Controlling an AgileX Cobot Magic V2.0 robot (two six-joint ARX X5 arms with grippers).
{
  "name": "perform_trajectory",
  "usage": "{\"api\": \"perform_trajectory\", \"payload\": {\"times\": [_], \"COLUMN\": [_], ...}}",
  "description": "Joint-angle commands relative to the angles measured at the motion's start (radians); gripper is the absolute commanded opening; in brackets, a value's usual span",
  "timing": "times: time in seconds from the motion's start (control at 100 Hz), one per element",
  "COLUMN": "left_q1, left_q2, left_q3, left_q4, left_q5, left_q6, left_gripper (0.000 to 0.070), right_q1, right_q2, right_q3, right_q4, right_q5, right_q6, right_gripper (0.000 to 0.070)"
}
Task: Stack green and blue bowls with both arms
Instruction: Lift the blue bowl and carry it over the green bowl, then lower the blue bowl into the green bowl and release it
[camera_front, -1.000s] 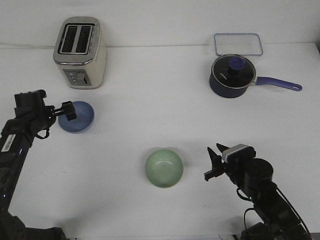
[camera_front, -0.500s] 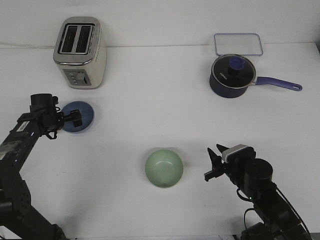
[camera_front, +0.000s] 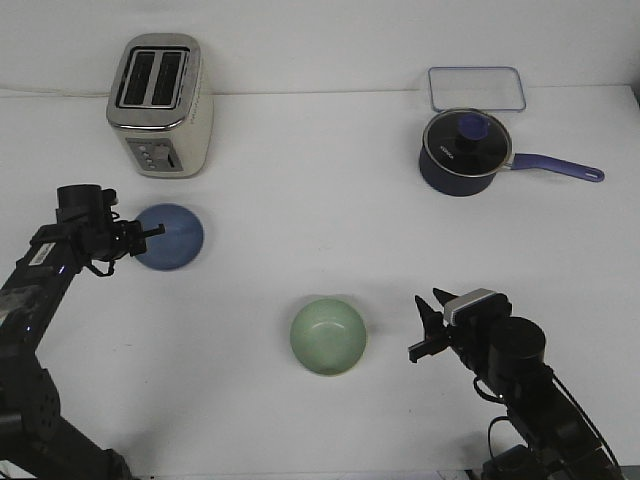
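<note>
The periwinkle blue bowl (camera_front: 172, 237) is at the left of the white table, in front of the toaster. My left gripper (camera_front: 150, 233) is at the bowl's left rim, its fingers closed over that rim. The bowl looks slightly tilted. The pale green bowl (camera_front: 328, 336) sits upright at the front middle of the table, apart from both grippers. My right gripper (camera_front: 426, 330) is to the right of the green bowl, a short gap away, with its fingers spread and nothing between them.
A cream and chrome toaster (camera_front: 160, 105) stands at the back left. A dark navy lidded saucepan (camera_front: 463, 153) with a purple handle and a clear rectangular tray (camera_front: 477, 88) are at the back right.
My left arm swung in and its gripper came down onto the blue bowl's left rim. The bowl has shifted a little to the right. The right arm and green bowl have not moved.
</note>
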Motion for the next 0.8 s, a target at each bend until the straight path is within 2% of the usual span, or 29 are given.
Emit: {"api": "perform_trajectory", "payload": {"times": [0.0, 0.08, 0.17, 0.29, 0.43, 0.59, 0.79], "left_q1": [-0.018, -0.053, -0.115, -0.243, -0.446, -0.635, -0.743], "left_q2": [-0.053, -0.122, -0.193, -0.256, -0.269, -0.261, -0.213], "left_q3": [0.020, 0.020, 0.020, 0.020, 0.020, 0.019, 0.019], "left_q4": [0.008, -0.002, -0.023, -0.081, -0.142, -0.116, -0.147], "left_q5": [0.076, 0.144, 0.161, 0.178, 0.226, 0.226, 0.220], "left_q6": [0.017, 0.018, 0.021, 0.043, 0.069, 0.069, 0.082], "left_gripper": [0.0014, 0.0014, 0.0014, 0.0014, 0.0014, 0.0014, 0.0014], "right_q1": [0.003, 0.003, 0.003, 0.003, 0.003, 0.003, 0.003], "right_q2": [0.003, 0.003, 0.003, 0.003, 0.003, 0.003, 0.003], "right_q3": [0.005, 0.005, 0.005, 0.005, 0.005, 0.005, 0.005], "right_q4": [0.009, 0.009, 0.008, 0.008, 0.009, 0.009, 0.009], "right_q5": [-0.001, -0.001, -0.001, -0.001, -0.001, -0.002, -0.002], "right_q6": [0.011, 0.011, 0.011, 0.013, 0.015, 0.016, 0.017], "right_gripper": [0.0229, 0.0229, 0.0229, 0.0229, 0.0229, 0.0229, 0.0229]}}
